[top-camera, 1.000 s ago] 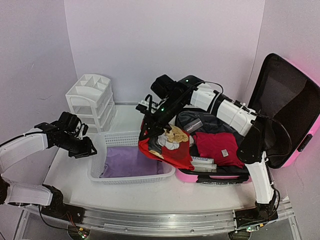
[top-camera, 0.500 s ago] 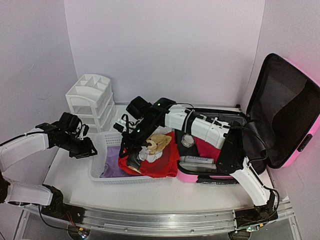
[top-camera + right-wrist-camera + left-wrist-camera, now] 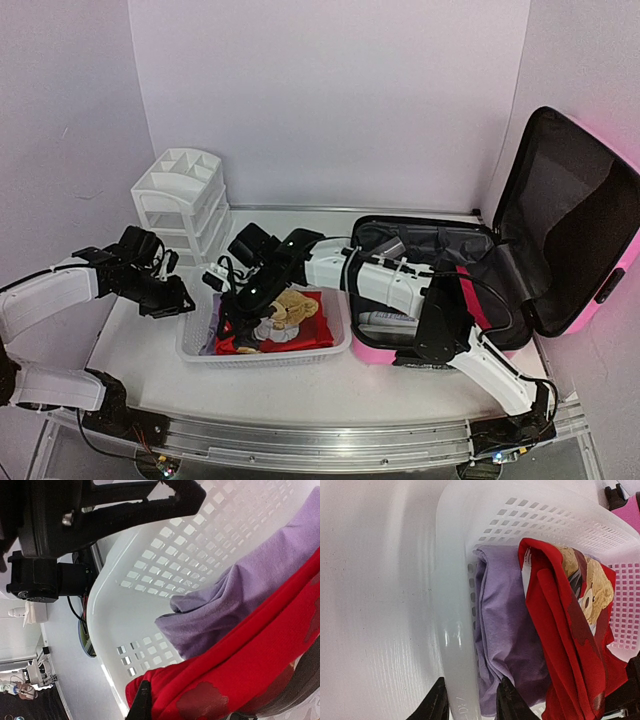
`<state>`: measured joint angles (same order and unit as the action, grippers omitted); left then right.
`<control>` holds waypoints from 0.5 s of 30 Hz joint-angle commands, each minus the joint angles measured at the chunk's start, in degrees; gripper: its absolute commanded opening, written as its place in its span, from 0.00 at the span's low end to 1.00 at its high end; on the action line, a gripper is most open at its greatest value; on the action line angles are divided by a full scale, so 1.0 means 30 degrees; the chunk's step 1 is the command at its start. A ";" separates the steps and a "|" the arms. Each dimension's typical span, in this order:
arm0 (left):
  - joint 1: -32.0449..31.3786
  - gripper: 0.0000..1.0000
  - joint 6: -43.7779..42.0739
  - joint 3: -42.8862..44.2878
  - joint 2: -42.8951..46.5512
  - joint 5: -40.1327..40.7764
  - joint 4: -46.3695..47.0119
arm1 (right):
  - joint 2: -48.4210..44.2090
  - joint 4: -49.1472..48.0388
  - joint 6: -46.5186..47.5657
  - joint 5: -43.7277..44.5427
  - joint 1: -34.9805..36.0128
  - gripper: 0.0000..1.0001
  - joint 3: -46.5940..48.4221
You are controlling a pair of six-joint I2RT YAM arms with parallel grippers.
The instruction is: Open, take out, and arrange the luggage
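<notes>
The pink luggage (image 3: 575,215) lies open at the right, its lid propped upright and its black lining showing. My right gripper (image 3: 235,310) is shut on a red garment (image 3: 305,335) with a teddy-bear print, low inside the white mesh basket (image 3: 270,357). The red garment (image 3: 250,665) drapes over a folded purple cloth (image 3: 240,605). My left gripper (image 3: 470,700) straddles the basket's left rim (image 3: 452,605), one finger outside and one inside against the purple cloth (image 3: 505,630). The jaws are partly open around that rim.
A white drawer organizer (image 3: 180,200) stands at the back left, behind my left arm. A grey pouch (image 3: 390,245) and a white tube (image 3: 385,320) lie in the suitcase base. The right arm stretches across the suitcase's left edge.
My right arm has carried the red garment left from above the suitcase and down into the basket. The left arm has stayed at the basket rim.
</notes>
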<state>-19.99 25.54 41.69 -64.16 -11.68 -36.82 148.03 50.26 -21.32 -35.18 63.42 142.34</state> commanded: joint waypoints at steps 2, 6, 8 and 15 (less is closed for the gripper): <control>-0.0048 0.33 -0.0046 -0.0102 0.0046 -0.0998 0.1079 | 0.0393 -0.1445 0.1655 0.0694 0.0360 0.00 0.1479; -0.0046 0.33 -0.0018 -0.0059 0.0002 -0.1100 0.1111 | 0.1049 -0.1433 0.2608 0.1325 0.0469 0.00 0.2235; -0.0046 0.33 -0.0017 -0.0040 -0.0024 -0.1144 0.1111 | 0.1458 -0.1431 0.2732 0.1400 0.0479 0.00 0.2675; -0.0046 0.32 0.0006 -0.0105 -0.0082 -0.1116 0.1140 | 0.2324 -0.1416 0.2672 0.1035 0.0929 0.00 0.3004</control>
<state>-19.92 25.56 41.43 -64.16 -11.90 -36.45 153.58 49.45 -14.79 -31.73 64.73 148.11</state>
